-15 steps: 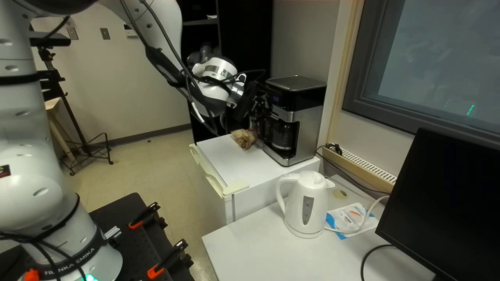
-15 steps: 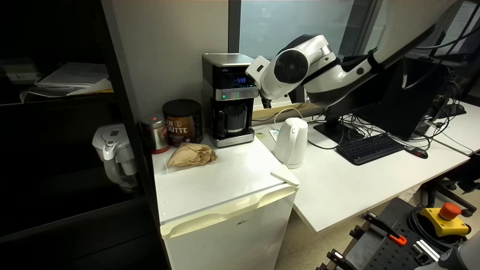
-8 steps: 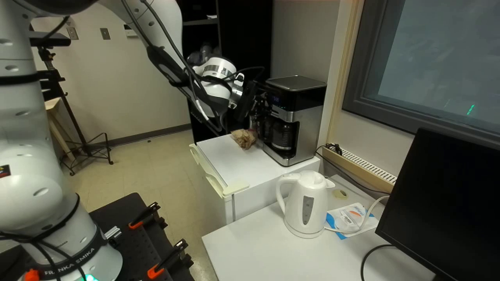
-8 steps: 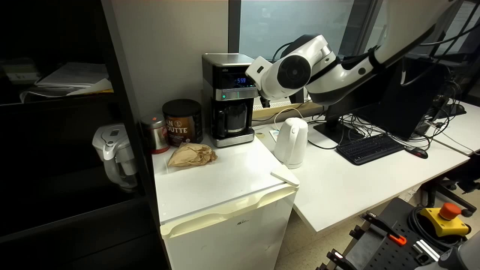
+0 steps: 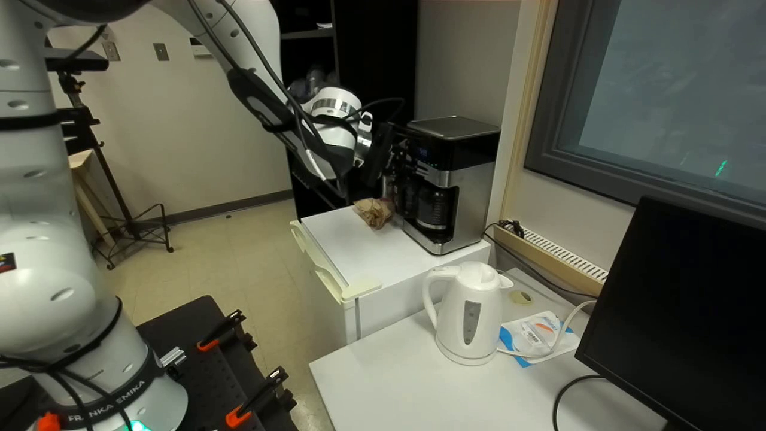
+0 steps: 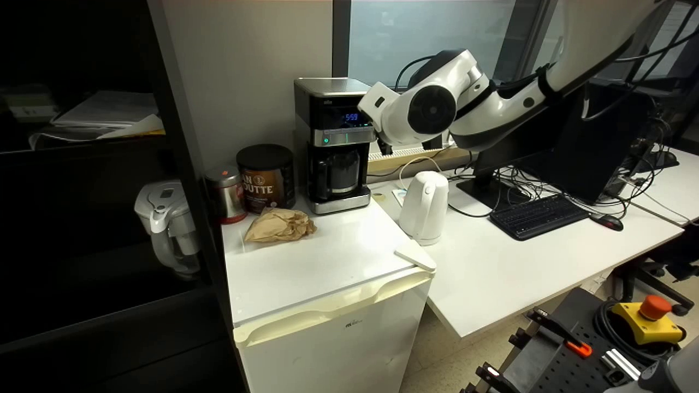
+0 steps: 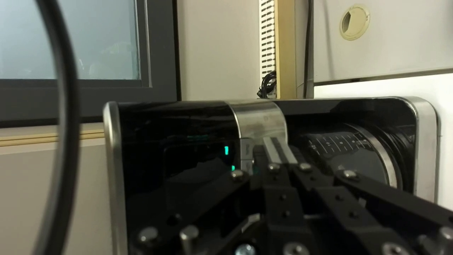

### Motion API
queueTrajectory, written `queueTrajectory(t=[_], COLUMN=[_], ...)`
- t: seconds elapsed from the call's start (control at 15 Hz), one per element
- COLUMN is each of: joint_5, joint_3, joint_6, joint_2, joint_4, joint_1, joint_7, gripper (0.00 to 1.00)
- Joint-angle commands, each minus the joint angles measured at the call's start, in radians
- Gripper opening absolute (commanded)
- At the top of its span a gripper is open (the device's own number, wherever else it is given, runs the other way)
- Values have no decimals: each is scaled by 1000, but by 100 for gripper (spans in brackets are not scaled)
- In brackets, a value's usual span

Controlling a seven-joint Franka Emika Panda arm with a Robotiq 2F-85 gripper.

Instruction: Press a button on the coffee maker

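I have the end effector (image 7: 280, 150) at the front of the coffee maker (image 5: 464, 185). Status: its two fingers (image 7: 271, 152) are closed, side by side. In the wrist view, the fingertips overlap the metal band (image 7: 261, 118), just beside a grey button (image 7: 246, 148); I cannot tell whether they make contact. The coffee maker stands upright on the white fridge (image 6: 327, 278), carafe (image 6: 344, 172) seated in its recess. In an exterior view, I read 5:59 on the lit display (image 6: 351, 117); the robot arm (image 6: 508, 112) covers part of the coffee maker's edge there. A paper bag (image 6: 279, 225) lies nearby on the fridge top. A white kettle (image 5: 471, 317) stands on the adjoining table (image 5: 389, 377).
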Motion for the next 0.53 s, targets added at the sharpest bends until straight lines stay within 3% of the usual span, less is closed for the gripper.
queueTrajectory(t=[0.0,0.47], joint_5=[-39,-27], joint_3=[21,27], joint_6=[2,14], joint_2=[13,36], joint_4=[24,55], joint_1=[-17,-28], joint_7=[27,20], gripper=[0,0])
